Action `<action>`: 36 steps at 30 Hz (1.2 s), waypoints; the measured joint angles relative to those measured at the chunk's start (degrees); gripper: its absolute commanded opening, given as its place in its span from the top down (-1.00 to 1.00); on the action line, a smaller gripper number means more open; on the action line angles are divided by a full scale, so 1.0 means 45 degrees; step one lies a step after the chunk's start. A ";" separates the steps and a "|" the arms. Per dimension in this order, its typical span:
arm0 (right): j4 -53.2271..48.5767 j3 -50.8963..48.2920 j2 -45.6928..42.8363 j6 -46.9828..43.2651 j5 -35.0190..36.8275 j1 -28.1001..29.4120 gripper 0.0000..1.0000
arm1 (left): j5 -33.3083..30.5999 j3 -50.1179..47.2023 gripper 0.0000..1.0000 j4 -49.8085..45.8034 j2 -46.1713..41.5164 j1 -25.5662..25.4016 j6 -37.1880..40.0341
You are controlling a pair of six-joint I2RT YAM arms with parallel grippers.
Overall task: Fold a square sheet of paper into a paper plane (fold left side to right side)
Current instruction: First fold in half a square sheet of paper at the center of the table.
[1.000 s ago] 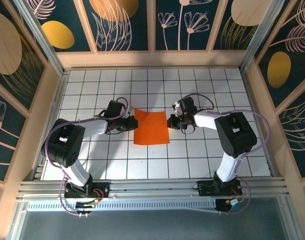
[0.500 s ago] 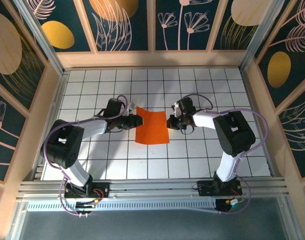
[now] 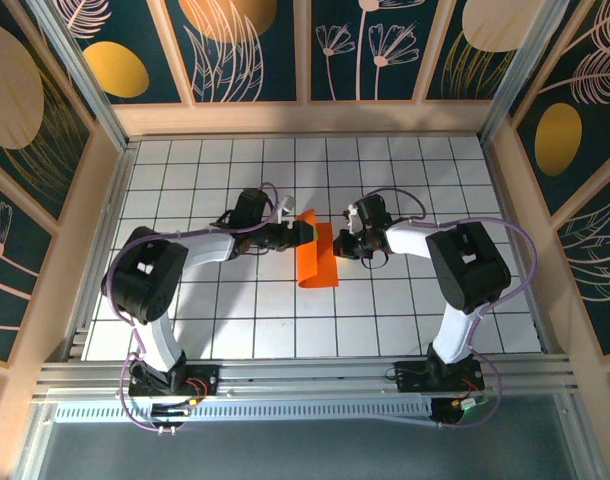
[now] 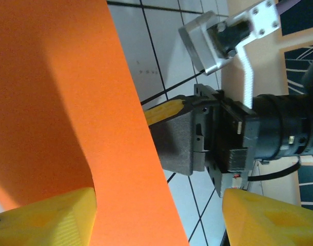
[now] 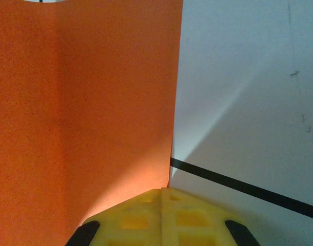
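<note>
White gridded table inside a wooden frame with botanical wall panels, seen from above, both arms reaching inward to the middle. The square sheet of paper lies between the two grippers. Its half nearer the left gripper is raised off the table and curls over toward the right gripper, while the far half lies flat.

In the left wrist view, the left gripper's yellow fingers stand wide apart. The raised orange flap passes between them, close against one finger and well apart from the other, so these jaws are open and do not clamp the paper. The flap probably stands by its own curl, or leans on that finger.

The right gripper's jaws are closed together, nothing between them. Their joined tips sit at the sheet's edge on that gripper's own side, with orange paper directly ahead of them and bare table beside. This placement probably anchors the flat half, so the sheet cannot slide while the opposite edge is carried across. The two edges are not yet together and no crease is pressed.
</note>
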 measured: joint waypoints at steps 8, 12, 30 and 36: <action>0.0199 -0.0073 -0.0005 0.0058 -0.0029 0.0000 1.00 | -0.0141 0.0427 0.06 0.0102 0.0695 -0.0185 -0.0073; 0.0243 -0.0092 -0.0029 0.0087 -0.0049 0.0000 1.00 | -0.0248 0.0495 0.41 0.0102 0.0709 -0.0185 -0.0044; 0.0316 -0.0121 -0.0656 0.0287 -0.0121 -0.0024 0.98 | -0.0704 0.0510 0.91 -0.0316 0.0962 -0.0243 0.0189; 0.0680 -0.0612 -0.1860 0.0379 -0.0651 -0.0661 0.43 | -0.0831 0.0529 0.93 -0.0466 0.0962 -0.0267 0.0243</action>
